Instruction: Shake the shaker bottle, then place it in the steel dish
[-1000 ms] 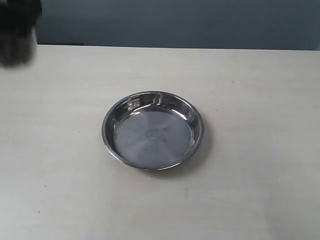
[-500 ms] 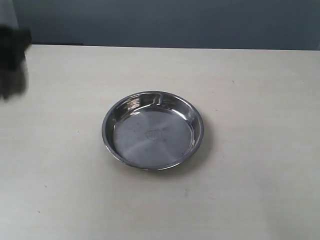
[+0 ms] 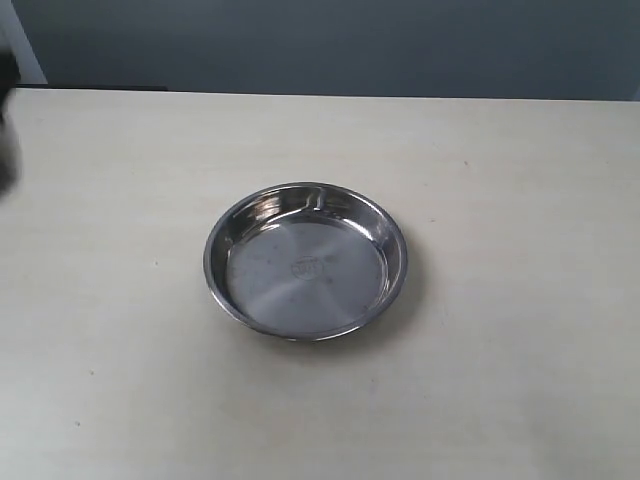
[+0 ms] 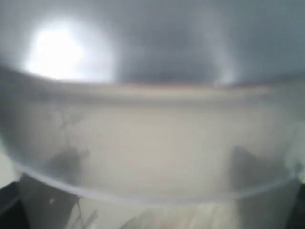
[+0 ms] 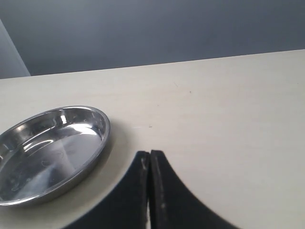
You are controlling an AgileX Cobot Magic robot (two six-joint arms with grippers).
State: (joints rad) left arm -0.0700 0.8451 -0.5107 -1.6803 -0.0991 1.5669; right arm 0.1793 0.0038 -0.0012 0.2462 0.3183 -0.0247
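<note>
Left gripper [image 4: 155,164] is clamped round the shaker bottle [image 4: 152,133], whose frosted wall sits so close to the wrist camera that it fills the view. The fingers [image 4: 244,167] show only as dark smudges through the plastic on either side. Right gripper [image 5: 150,153] hangs over the desk with its two black fingers pressed together and nothing between them, near the steel dish but not touching it. The pale desk [image 3: 500,400] takes up nearly the whole exterior view under a grey-blue wall. The steel dish [image 3: 207,265] rests flat in the middle of it, well apart from every edge, with its rim raised and its floor bare and bright. The bottle is off the desk, up in the left gripper, and not in the dish. In the exterior view only a dark sliver [image 3: 6,130] shows by the desk's left edge near the far left corner, too smeared to tell what it is. A small stamped mark [image 3: 306,267] sits at the centre of the dish.
</note>
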